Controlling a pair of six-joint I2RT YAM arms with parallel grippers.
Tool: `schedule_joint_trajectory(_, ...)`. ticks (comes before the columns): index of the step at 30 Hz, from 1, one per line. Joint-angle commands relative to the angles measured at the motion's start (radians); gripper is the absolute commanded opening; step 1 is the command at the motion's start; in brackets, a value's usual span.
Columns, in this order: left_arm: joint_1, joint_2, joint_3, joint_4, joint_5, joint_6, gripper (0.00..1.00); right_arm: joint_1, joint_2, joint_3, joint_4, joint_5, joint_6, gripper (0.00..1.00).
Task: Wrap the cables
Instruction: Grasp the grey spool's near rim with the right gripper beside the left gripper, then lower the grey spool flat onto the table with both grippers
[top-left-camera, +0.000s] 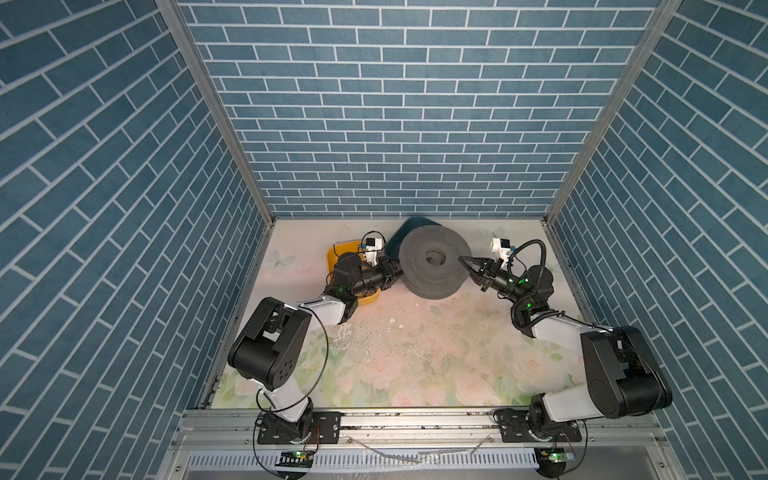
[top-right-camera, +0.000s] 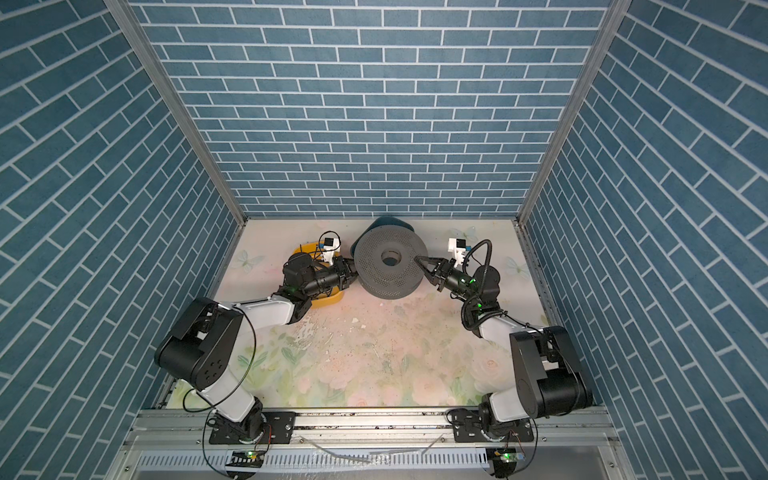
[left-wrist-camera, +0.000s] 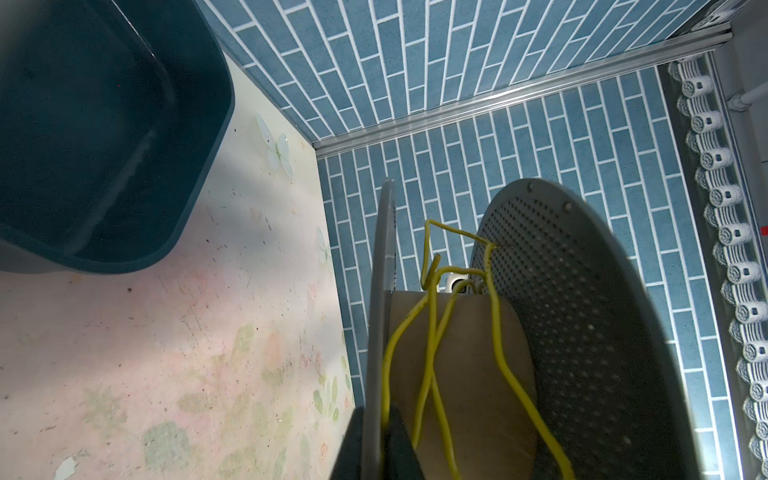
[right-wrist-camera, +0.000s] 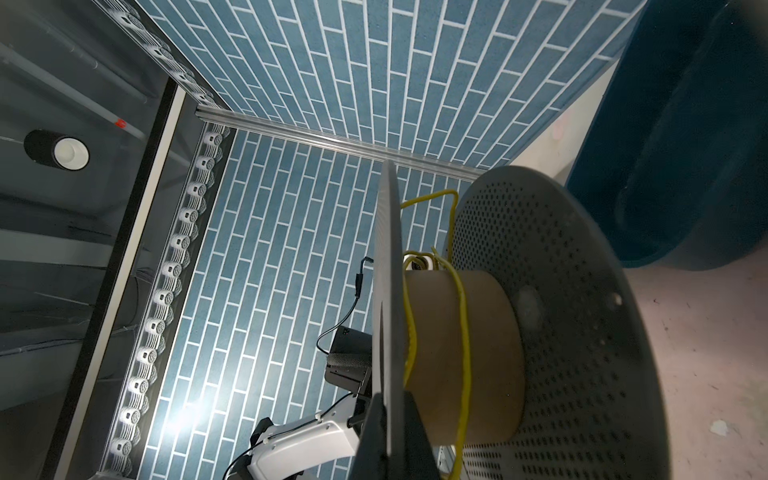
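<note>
A grey perforated spool (top-left-camera: 434, 266) (top-right-camera: 390, 266) sits tilted at the back middle, between both arms. Thin yellow cables (left-wrist-camera: 432, 332) (right-wrist-camera: 465, 332) lie in a few loose turns over its brown core (left-wrist-camera: 469, 374), with kinked loops sticking up past it. My left gripper (left-wrist-camera: 376, 449) (top-left-camera: 397, 272) is shut on the edge of one flange at the spool's left side; a yellow strand runs beside its inner finger. My right gripper (right-wrist-camera: 390, 436) (top-left-camera: 462, 261) is shut on the edge of the upper flange at the spool's right side. From above, the cables are hidden.
A dark teal tub (top-left-camera: 411, 228) (left-wrist-camera: 104, 124) stands right behind the spool against the back wall. A yellow bin (top-left-camera: 345, 249) lies under my left forearm. Blue brick walls close in the back and both sides.
</note>
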Motion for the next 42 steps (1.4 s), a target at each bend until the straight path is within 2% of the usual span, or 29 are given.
schedule_joint_trajectory(1,-0.021,-0.040,0.038,-0.009,0.025,0.050,0.21,0.008,0.000,0.018,0.032,0.013,-0.057,0.00)
schedule_joint_trajectory(4,-0.019,-0.059,0.031,-0.061,0.022,0.078,0.33,-0.001,-0.007,0.012,0.054,0.042,-0.027,0.00)
schedule_joint_trajectory(14,0.003,-0.093,-0.013,-0.074,0.021,0.084,0.56,-0.043,-0.058,-0.014,0.036,0.111,0.020,0.00)
schedule_joint_trajectory(23,0.027,-0.149,-0.072,-0.115,0.023,0.096,0.62,-0.130,-0.067,-0.080,0.133,0.126,0.116,0.00)
schedule_joint_trajectory(26,0.029,-0.183,-0.117,-0.126,0.010,0.104,0.64,-0.174,-0.029,-0.105,0.216,0.110,0.168,0.00)
schedule_joint_trajectory(29,0.036,-0.224,-0.140,-0.148,0.010,0.117,0.64,-0.204,-0.024,-0.128,0.216,0.089,0.167,0.00)
schedule_joint_trajectory(32,0.050,-0.286,-0.155,-0.226,0.011,0.159,0.67,-0.234,-0.045,-0.148,0.214,0.055,0.165,0.00)
schedule_joint_trajectory(36,0.069,-0.403,-0.167,-0.451,-0.028,0.295,0.73,-0.259,-0.064,-0.175,0.157,-0.004,0.137,0.00)
schedule_joint_trajectory(40,0.089,-0.511,-0.175,-0.610,-0.073,0.379,0.85,-0.268,-0.049,-0.222,0.141,-0.033,0.105,0.00)
schedule_joint_trajectory(42,0.101,-0.552,-0.178,-0.649,-0.079,0.394,0.88,-0.270,-0.034,-0.241,0.132,-0.039,0.083,0.00)
